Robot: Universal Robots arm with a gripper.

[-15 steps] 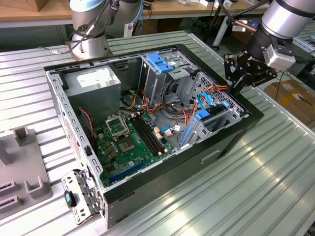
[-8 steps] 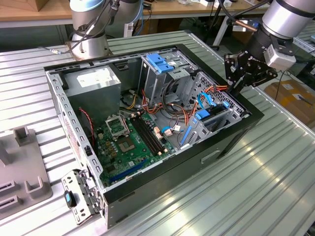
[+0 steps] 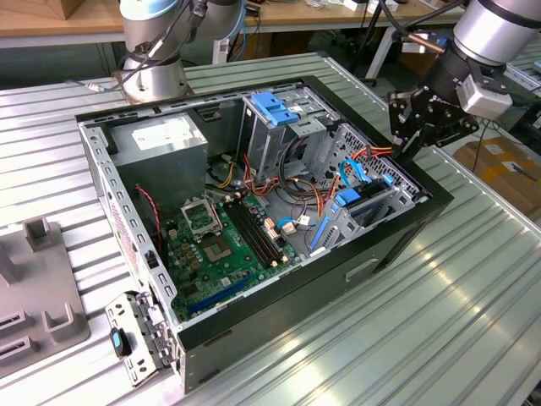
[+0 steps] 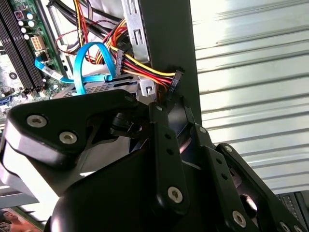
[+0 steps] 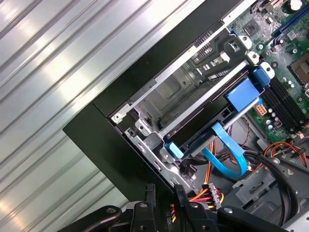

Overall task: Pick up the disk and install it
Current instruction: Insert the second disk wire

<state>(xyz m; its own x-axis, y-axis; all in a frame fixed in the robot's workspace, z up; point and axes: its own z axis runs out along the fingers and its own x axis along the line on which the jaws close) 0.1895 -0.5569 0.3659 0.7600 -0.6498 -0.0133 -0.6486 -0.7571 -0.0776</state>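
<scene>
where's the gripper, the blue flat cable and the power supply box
gripper [image 3: 412,128], exterior view, between its fingertips
blue flat cable [image 5: 231,153], first wrist view, middle of the ribbon
power supply box [image 3: 161,145], exterior view, its grey side face

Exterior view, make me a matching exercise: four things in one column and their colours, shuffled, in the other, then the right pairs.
Things:
1. power supply box
2. circuit board
3. table
4. drive cage handle

Colours:
A. blue
B. green
C. grey with a white sticker
D. ribbed silver

Pairs: 1-C, 2-B, 3-D, 4-A
</scene>
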